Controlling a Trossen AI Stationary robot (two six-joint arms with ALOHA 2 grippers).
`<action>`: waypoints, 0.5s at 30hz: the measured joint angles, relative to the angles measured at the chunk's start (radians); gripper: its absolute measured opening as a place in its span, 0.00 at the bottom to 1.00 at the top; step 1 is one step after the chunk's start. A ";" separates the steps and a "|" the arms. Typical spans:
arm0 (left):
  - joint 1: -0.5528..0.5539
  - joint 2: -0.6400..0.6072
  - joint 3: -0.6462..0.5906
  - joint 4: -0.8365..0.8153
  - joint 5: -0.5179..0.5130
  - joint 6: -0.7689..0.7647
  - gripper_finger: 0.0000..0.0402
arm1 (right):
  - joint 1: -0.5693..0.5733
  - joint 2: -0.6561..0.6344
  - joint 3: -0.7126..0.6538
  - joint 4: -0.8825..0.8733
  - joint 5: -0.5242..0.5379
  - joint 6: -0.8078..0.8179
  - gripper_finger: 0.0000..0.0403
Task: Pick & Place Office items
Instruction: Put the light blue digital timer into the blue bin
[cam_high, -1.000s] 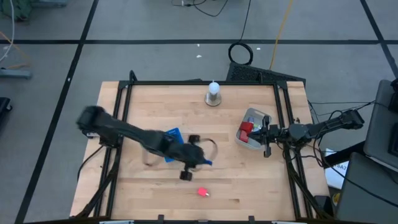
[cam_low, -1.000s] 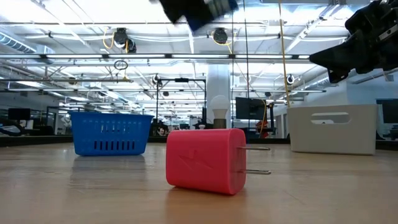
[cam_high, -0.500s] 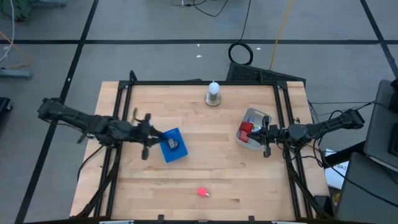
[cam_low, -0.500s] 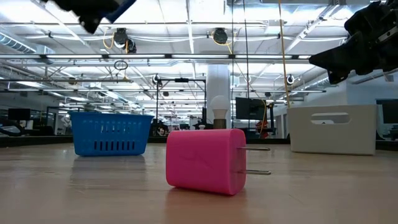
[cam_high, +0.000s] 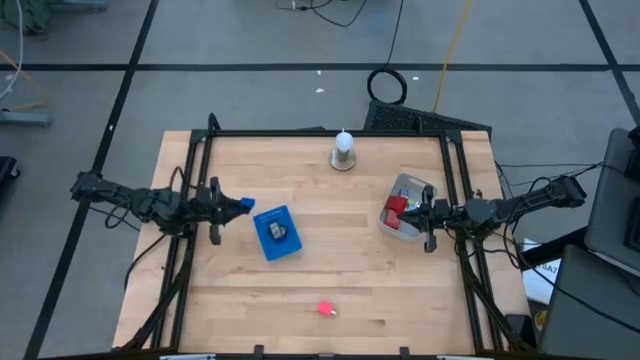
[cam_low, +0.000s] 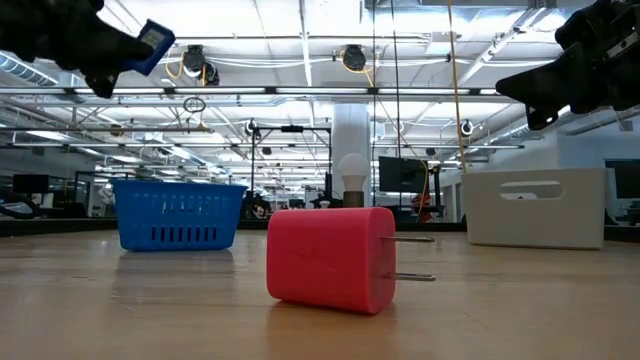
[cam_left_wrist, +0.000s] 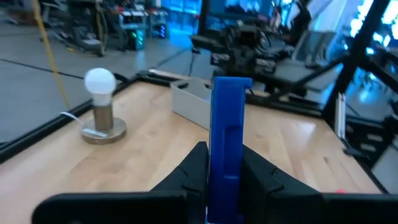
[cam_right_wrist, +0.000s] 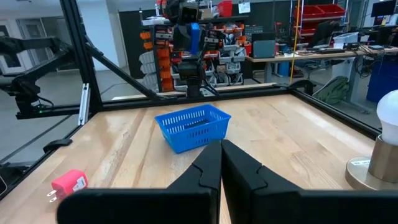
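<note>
Two slim black jointed arms (cam_high: 130, 200); dark fingers (cam_left_wrist: 193, 171)

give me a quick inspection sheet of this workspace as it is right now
surface: wooden table, black frame around it
job's things: red plug charger lying near the front edge; blue piece in the left gripper; blue basket holds a dark item; grey bin holds red pieces
clutter: light bulb on a stand
grippers: left shut on blue piece beside basket; right gripper shut over bin
cables: coil on floor
surroundings: workshop room, no person seen
</note>
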 joint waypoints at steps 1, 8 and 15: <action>0.000 -0.021 -0.016 0.004 -0.005 -0.002 0.13 | 0.000 0.000 0.000 0.000 0.000 0.000 0.00; 0.000 -0.129 -0.075 -0.016 -0.006 0.000 0.13 | 0.000 0.000 0.000 -0.005 0.000 0.016 0.00; 0.000 -0.153 -0.076 -0.030 0.002 -0.016 0.13 | 0.000 0.000 0.000 -0.006 0.000 0.019 0.01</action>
